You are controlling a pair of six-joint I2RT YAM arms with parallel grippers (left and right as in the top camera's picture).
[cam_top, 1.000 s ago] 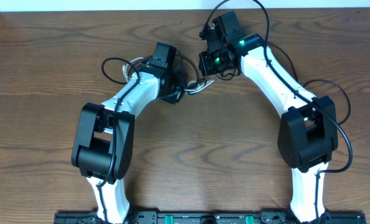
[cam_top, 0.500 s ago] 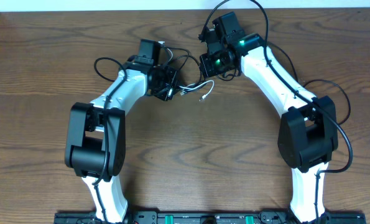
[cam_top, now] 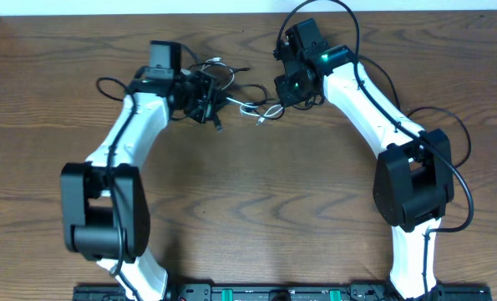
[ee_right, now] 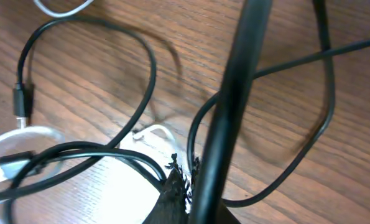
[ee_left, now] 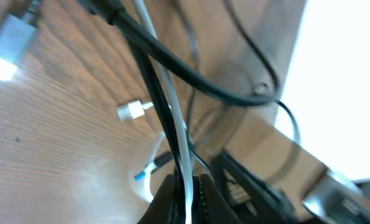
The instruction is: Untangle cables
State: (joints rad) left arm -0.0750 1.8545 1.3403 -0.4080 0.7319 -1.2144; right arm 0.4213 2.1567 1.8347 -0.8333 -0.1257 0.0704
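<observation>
left gripper (ee_left: 186, 190): clamped on the white cable (ee_left: 174, 118) — a black strand alongside
right gripper (ee_right: 183, 180): pinched on a black cable (ee_right: 110, 148)
cables (cam_top: 265, 109): tangled near the desk (cam_top: 256, 209)'s far edge

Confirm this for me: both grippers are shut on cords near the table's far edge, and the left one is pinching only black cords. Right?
Not quite. The left wrist view shows the left gripper pinching a white cord too, not black alone. The rest holds: the right gripper is shut on a black cord, and both sit near the table's far edge.
</observation>
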